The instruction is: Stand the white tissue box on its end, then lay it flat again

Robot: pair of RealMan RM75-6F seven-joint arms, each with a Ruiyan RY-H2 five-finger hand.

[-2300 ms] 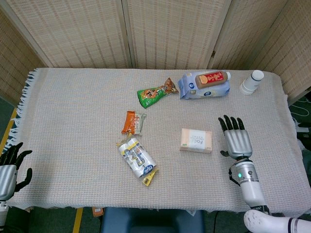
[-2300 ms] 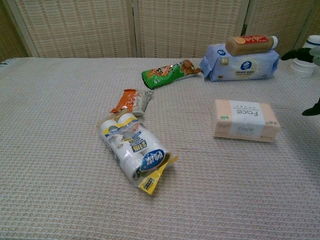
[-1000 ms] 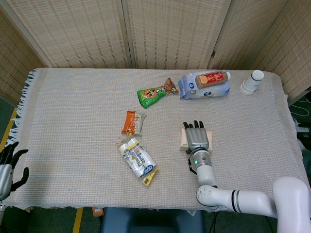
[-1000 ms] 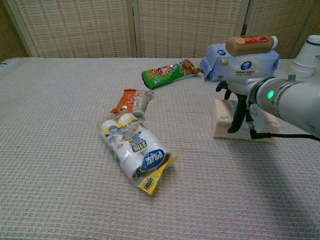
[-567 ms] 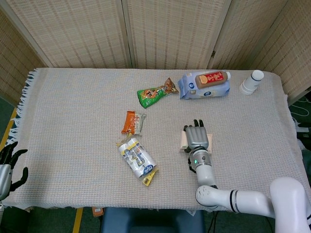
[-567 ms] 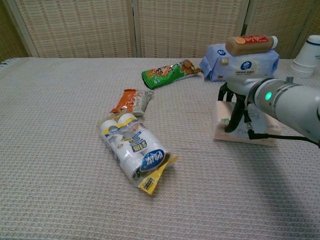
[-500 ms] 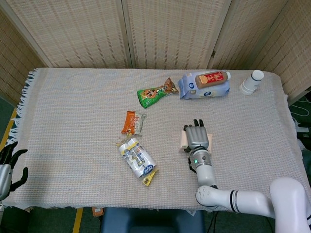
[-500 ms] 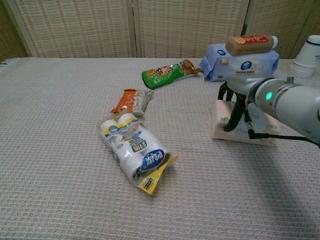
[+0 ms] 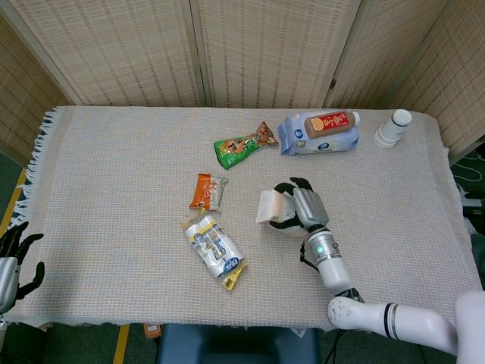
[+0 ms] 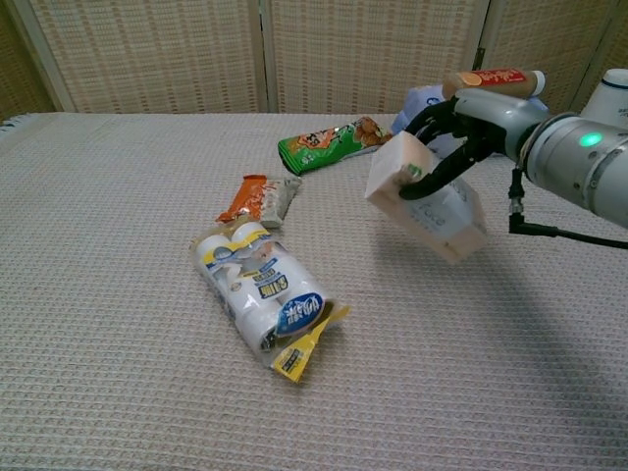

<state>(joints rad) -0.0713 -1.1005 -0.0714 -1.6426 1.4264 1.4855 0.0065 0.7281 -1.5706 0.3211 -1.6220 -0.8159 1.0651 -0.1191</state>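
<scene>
Chest view showed our right hand (image 10: 446,147) holding the white tissue box (image 10: 425,196) up off the bench (image 10: 118,373). Our fingers (image 10: 432,183) were wrapped over the top of the box and clamped on it. The box was tilted, with no part of it touching the bench. Its long side ran slanting, with the high end toward the green snack bag (image 10: 329,142) and the low end pointing down and away from that bag. The small square end of the box faced the green snack bag side.

From the head view, the box (image 9: 270,206) sat under our right hand (image 9: 303,210), on the near side of the green snack bag (image 9: 244,144) and well apart from it. Our left hand (image 9: 11,262) was far off at the bench edge, holding nothing, with its fingers spread. So the right hand was the one to use.

We think the next move depended on the slant. The low end had to go down to the bench first, so the long side could point straight up. The box might tip over if we let go too soon.
</scene>
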